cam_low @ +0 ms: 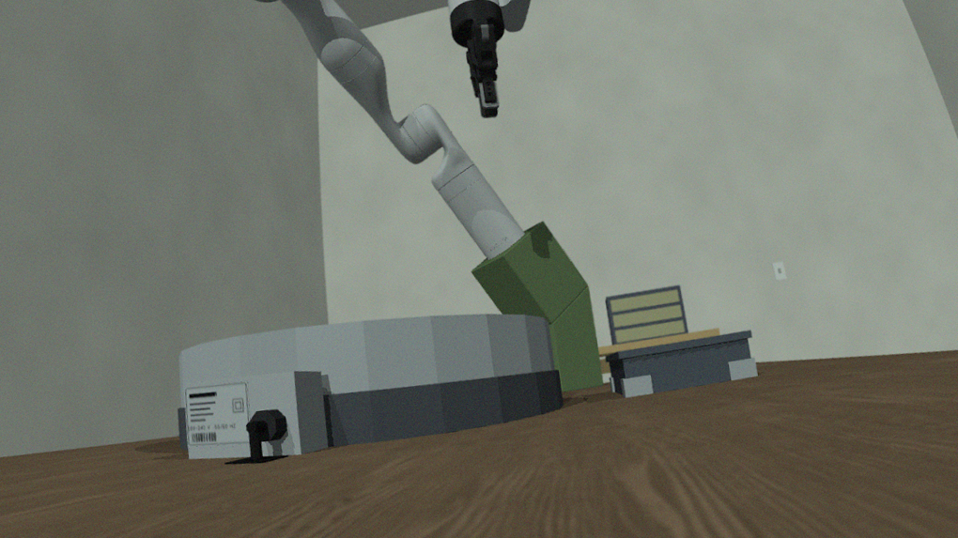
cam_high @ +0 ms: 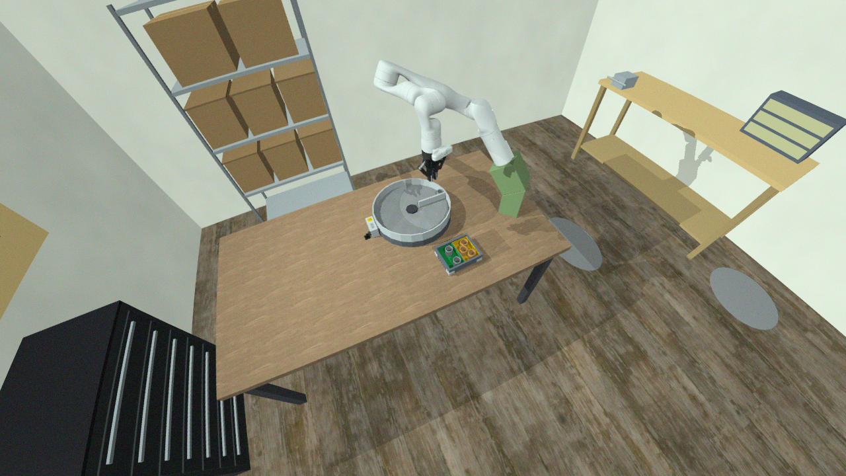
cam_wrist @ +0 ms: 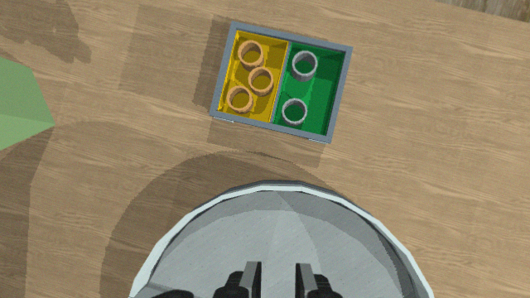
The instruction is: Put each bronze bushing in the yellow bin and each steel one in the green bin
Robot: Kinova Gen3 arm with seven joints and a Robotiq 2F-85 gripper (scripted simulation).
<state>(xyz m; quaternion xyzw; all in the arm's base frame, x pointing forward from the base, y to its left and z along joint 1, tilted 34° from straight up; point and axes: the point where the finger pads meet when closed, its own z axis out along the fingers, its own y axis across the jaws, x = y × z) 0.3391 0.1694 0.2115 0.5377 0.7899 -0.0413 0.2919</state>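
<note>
Pincer (cam_high: 433, 177) (cam_low: 490, 113) (cam_wrist: 277, 282): pointing downward, fingers standing partly open with a narrow gap, gripping nothing. It is hanging above the turntable (cam_high: 411, 233) (cam_low: 394, 356) (cam_wrist: 281, 191), whose grey disc is showing below the fingers in the wrist view. A pale bar (cam_high: 431, 199) is reaching from near the dark hub (cam_high: 412, 209) toward the rim. A small round shape is showing by the bar's outer end; cannot tell what it is.

Bushings: five are visible, all lying beyond the turntable rim from the pincer, lower than it and well apart from it. Three bronze bushings (cam_high: 471, 256) (cam_wrist: 252, 65) are standing in the yellow bin (cam_high: 456, 243) (cam_wrist: 265, 109); two steel bushings (cam_high: 448, 253) (cam_wrist: 304, 77) are standing in the green bin (cam_high: 453, 254) (cam_wrist: 316, 95). Both bins are sharing one grey-framed tray (cam_high: 467, 266) (cam_low: 684, 366) (cam_wrist: 290, 36), resting near the turntable on the tabletop (cam_high: 331, 283) (cam_low: 500, 501) (cam_wrist: 414, 124).

Farther out, a labelled box (cam_high: 371, 225) (cam_low: 255, 394) is sitting beside the turntable, and a green pedestal (cam_high: 511, 203) (cam_low: 574, 337) (cam_wrist: 21, 103) is supporting the arm.
</note>
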